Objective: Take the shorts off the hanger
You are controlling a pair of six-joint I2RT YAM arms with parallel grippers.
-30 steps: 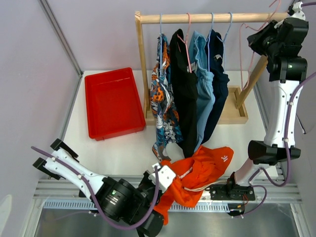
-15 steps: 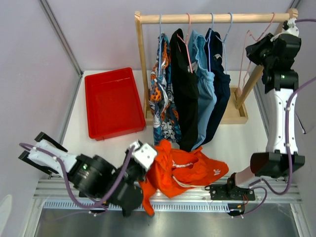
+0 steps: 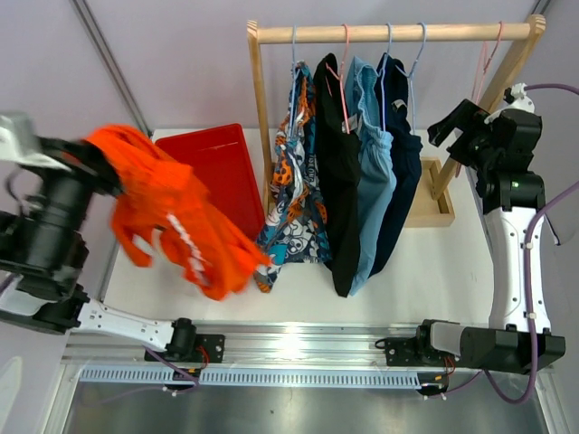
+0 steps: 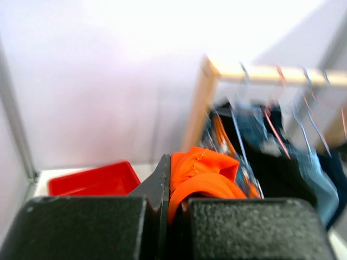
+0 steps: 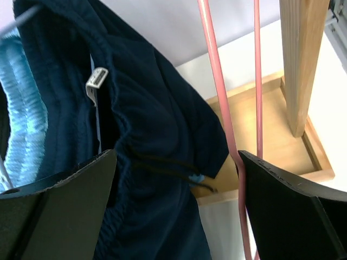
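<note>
- Clamped tight in the left gripper (image 3: 98, 152): the orange shorts (image 3: 176, 221), off the rail and held high at the left of the scene.
- Draped from that grip in a loose bunch, hiding the left part of the red tray (image 3: 226, 172) in the top view, clear of the white table (image 3: 425, 262).
- From the left wrist, a fold of orange fabric squeezed between the two dark pads, drawn together on it.
- Right gripper (image 3: 455, 127) raised at the far right, just below the right end of the wooden rail (image 3: 389, 33), fingers spread wide and holding nothing.
- Between those spread fingers, from the right wrist: the thin wire of a bare pink hanger (image 5: 219, 108) — very close to the right finger, contact impossible to tell.
- Just left of that wire, the navy shorts (image 5: 146, 135), waistband and a small grey label showing.
- Hung side by side on the rail, left to right: patterned shorts (image 3: 294, 181), black shorts (image 3: 339, 172), light blue shorts (image 3: 373, 181), then the navy pair — pressed against one another.
- Lower hem of the patterned pair flared out to the left, near the orange bunch.
- Behind the hanging pairs, the rack's wooden base (image 3: 434, 206) on the far right of the table.
</note>
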